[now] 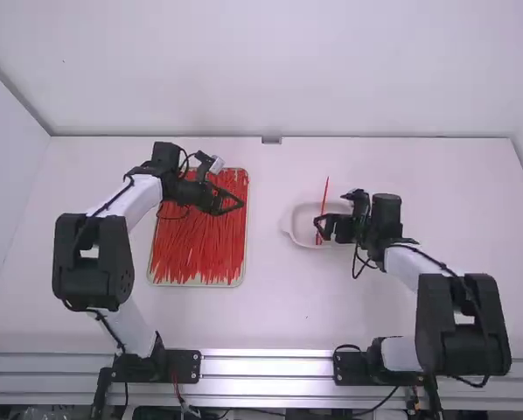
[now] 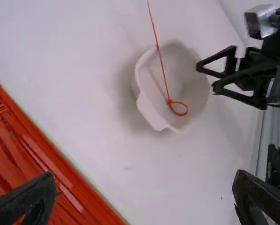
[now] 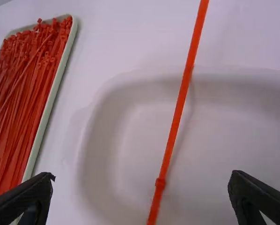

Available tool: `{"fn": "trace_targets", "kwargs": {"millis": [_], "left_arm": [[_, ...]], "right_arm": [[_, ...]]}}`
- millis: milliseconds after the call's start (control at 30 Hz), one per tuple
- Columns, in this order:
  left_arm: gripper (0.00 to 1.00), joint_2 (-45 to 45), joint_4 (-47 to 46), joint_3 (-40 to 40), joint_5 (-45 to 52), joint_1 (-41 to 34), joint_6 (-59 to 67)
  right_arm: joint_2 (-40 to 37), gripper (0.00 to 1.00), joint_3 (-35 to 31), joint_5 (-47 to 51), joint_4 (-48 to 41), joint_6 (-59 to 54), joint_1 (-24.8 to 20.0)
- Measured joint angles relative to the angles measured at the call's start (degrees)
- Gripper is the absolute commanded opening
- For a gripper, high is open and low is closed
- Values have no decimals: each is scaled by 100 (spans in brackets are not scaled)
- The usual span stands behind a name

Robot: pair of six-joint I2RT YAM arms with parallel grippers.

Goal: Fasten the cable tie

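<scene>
A fastened red cable tie lies in the white bowl. Its small loop rests inside and its long tail runs out over the far rim. My right gripper sits open at the bowl's right side, holding nothing. In the right wrist view the tie runs between my right gripper's spread fingers, over the bowl. My left gripper hovers open over the right part of the tray of loose red ties. In the left wrist view my left gripper is open and free.
The flat tray with a great many loose red cable ties lies left of the bowl, its edge close by. The right arm's open gripper shows beyond the bowl. White table lies all around.
</scene>
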Motion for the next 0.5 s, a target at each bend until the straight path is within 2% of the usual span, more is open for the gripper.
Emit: {"fn": "trace_targets", "kwargs": {"millis": [200,500], "left_arm": [[99,-490,-199,-2,-413,-2,-155],[99,-1421,-599,-2,-1735,-2,-861]], "right_arm": [[-883,100,-2,219,-638,7,0],[-1912,100,-2,660,-1388,0,129]]}}
